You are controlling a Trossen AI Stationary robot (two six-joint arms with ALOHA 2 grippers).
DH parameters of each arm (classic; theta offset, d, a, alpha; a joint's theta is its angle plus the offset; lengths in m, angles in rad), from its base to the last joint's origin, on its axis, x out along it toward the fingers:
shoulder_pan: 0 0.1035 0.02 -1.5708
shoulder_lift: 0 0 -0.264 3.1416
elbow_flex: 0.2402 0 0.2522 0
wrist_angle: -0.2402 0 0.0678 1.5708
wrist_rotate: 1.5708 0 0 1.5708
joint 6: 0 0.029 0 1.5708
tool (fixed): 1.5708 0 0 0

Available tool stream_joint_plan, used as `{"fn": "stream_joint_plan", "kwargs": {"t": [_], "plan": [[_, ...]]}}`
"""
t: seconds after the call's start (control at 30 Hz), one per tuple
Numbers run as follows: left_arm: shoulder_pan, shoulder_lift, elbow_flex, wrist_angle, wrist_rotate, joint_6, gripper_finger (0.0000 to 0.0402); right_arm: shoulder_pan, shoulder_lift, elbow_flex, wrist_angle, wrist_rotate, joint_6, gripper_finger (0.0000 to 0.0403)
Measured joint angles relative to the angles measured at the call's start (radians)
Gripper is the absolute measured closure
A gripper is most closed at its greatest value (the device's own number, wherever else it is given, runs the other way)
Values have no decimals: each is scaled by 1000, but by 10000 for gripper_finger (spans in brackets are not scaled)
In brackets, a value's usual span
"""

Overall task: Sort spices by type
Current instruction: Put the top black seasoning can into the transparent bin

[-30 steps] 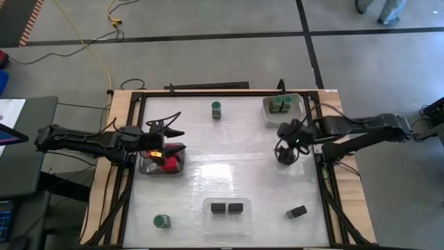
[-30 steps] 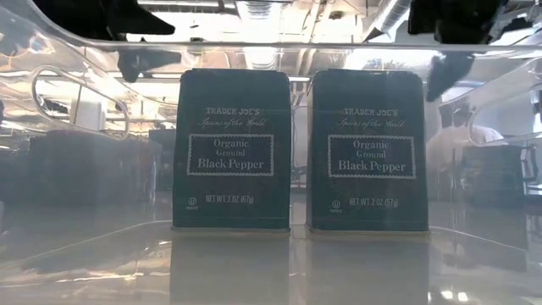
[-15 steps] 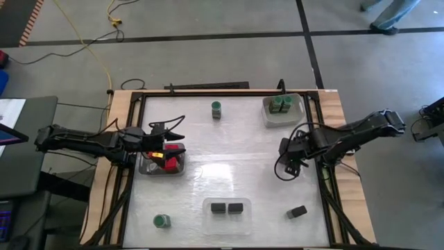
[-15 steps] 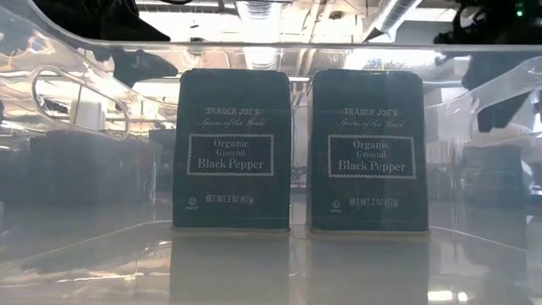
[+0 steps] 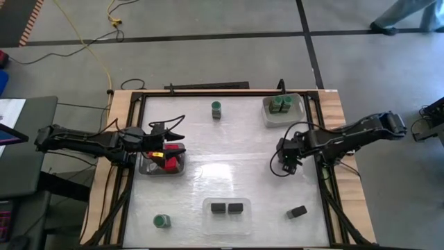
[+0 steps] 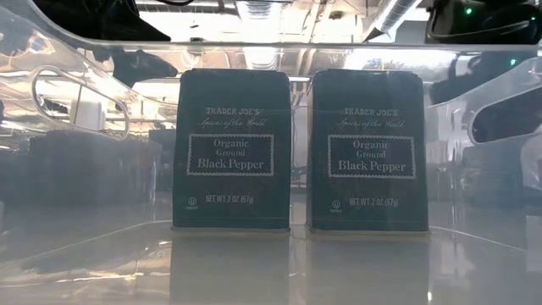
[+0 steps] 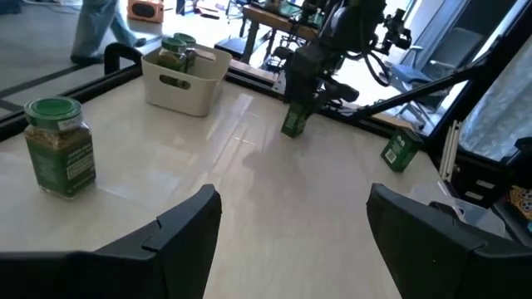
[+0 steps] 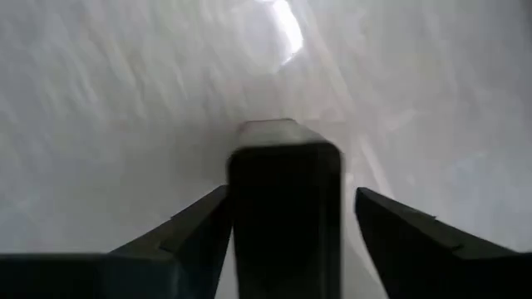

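Observation:
My right gripper [image 5: 285,161] points down at the table's right side. A black spice box [image 8: 287,208] stands between its open fingers, its lower end on the table [image 7: 291,131]. My left gripper [image 7: 291,220] is open and holds nothing, just above the tray of red spices [image 5: 165,164] at the left. Two black boxes [image 5: 227,207] stand in a clear tray near the front. Another black box [image 5: 298,212] lies loose at the front right. One green-lidded jar [image 5: 216,109] stands at the far middle, another [image 5: 161,221] at the front left. My right gripper comes at the black box from above, one finger [image 8: 195,232] on each side of its upper end [image 8: 287,158]. A thin strip of table shows between the box and the other finger [image 8: 416,241]. I cannot tell whether either finger touches the box.
A white bin [image 5: 267,114] with green-lidded jars [image 5: 280,103] stands at the far right corner. Raised dark rails [image 5: 135,201] frame the table. In the low view the two pepper tins [image 6: 232,148] fill the middle. A person [image 5: 409,12] walks beyond the far edge.
My right gripper has come down toward the table over the black box and has tipped more steeply downward; its arm has folded lower. My left arm has kept its place.

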Motion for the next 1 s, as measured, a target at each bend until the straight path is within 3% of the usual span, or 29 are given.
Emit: {"fn": "stream_joint_plan", "kwargs": {"t": [0.13, 0.27, 0.5, 0.73, 1.0], "plan": [[0, 0, 0, 0, -1, -1, 111, -12, 0, -6, 31, -40, -15, 161], [0, 0, 0, 0, -3, 9, 111, -12, 0, -6, 27, -54, -17, 258], [0, 0, 0, -1, -3, 2, 111, 19, 1, 73, -1, -108, 59, 260], [0, 0, 0, -26, -3, 1, 111, 159, 132, 403, -105, -21, 176, 260], [0, 0, 0, -66, -3, 8, 111, 283, 533, 937, -237, 20, 221, 260]]}}
